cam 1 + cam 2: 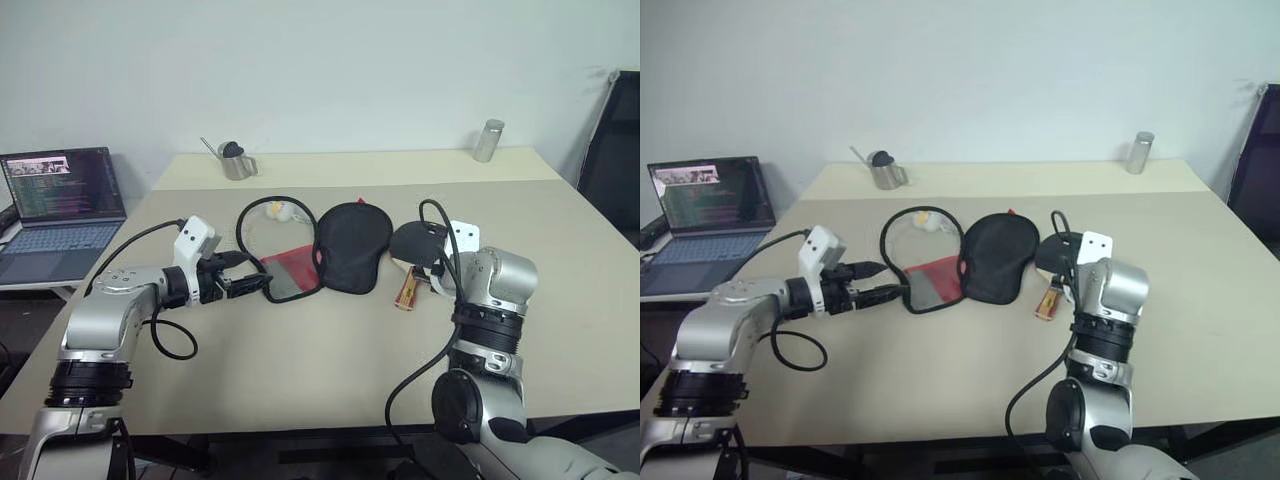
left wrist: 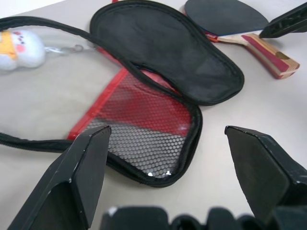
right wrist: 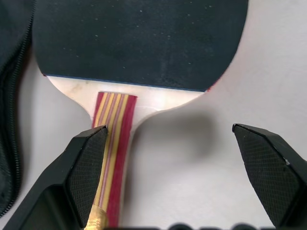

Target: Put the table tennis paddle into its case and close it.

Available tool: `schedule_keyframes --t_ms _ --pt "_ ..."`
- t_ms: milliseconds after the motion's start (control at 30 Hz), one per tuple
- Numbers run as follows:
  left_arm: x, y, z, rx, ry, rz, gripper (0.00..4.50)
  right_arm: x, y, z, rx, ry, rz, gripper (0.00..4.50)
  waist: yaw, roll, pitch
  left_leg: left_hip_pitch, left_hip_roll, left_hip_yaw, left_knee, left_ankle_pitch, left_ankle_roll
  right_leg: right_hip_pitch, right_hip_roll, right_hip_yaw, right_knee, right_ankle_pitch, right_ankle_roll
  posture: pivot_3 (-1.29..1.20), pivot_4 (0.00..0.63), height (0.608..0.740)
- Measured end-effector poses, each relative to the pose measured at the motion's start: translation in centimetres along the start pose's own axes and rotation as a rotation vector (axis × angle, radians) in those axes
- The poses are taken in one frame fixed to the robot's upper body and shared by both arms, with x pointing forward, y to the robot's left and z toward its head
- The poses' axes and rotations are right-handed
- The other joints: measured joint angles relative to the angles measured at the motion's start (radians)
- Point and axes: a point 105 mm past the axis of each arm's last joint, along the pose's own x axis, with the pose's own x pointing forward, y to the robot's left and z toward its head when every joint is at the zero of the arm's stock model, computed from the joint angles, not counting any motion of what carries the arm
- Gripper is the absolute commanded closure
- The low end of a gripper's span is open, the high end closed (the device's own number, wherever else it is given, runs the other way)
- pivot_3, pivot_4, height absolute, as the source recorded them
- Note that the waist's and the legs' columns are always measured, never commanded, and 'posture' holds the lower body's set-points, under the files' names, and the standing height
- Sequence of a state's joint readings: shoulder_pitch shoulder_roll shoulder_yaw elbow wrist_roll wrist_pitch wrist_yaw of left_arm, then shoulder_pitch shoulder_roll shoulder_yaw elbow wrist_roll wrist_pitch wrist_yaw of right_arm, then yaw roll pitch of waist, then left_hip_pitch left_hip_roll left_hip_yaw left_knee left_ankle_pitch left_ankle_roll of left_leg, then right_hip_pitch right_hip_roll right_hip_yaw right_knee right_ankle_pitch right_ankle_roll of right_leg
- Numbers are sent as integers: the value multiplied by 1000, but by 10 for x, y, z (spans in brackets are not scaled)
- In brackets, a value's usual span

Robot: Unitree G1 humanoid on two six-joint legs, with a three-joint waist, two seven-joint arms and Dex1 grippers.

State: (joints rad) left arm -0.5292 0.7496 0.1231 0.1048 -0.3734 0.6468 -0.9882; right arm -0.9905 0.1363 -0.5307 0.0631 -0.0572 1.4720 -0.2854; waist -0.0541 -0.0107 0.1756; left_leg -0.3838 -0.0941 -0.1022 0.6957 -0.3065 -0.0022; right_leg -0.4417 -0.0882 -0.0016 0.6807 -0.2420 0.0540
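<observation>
The case (image 1: pixel 352 245) lies unzipped and spread flat mid-table. Its black round half is on the right and its red part with the mesh pocket (image 2: pixel 144 139) on the left. Just right of the case lies the table tennis paddle (image 1: pixel 415 240), black face up, its striped handle (image 3: pixel 112 139) pointing toward me. My right gripper (image 3: pixel 169 130) hovers open over the handle's neck, one finger (image 3: pixel 84 172) above the handle, and holds nothing. My left gripper (image 1: pixel 250 285) is open and empty, pointing at the case's mesh corner from the left, a little short of it.
A small white plush charm (image 1: pixel 283 211) lies inside the case's zipper loop. At the table's back stand a metal cup (image 1: pixel 237 160) and a metal canister (image 1: pixel 488 140). An open laptop (image 1: pixel 65 205) sits on a side table at the left, and a black chair (image 1: pixel 615 150) stands at the right.
</observation>
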Motion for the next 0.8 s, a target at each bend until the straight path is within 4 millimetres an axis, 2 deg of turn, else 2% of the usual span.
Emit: schedule_keyframes --t_ms 300,600,700,800 --pt "-1 -2 -4 -9 1 12 362 -4 14 7 16 -3 46 0 -3 0 0 0 0 0 -1 0 0 0 0 1 0 0 0 0 150 740" --pt "-1 -3 -4 -8 7 31 362 20 36 -5 -11 29 69 0 -6 -2 -1 2 1 2 -2 0 0 0 1 3 -1 0 0 0 150 740" --pt "-1 -3 -4 -11 6 32 320 26 41 -7 -15 23 58 605 -11 -5 -4 4 1 4 -2 0 0 1 2 5 0 1 -2 0 150 740" --pt "-1 -4 -3 -14 2 29 320 30 42 -8 -16 16 40 1635 -18 -8 -5 6 3 4 -2 0 0 2 3 6 0 2 -3 0 150 740"
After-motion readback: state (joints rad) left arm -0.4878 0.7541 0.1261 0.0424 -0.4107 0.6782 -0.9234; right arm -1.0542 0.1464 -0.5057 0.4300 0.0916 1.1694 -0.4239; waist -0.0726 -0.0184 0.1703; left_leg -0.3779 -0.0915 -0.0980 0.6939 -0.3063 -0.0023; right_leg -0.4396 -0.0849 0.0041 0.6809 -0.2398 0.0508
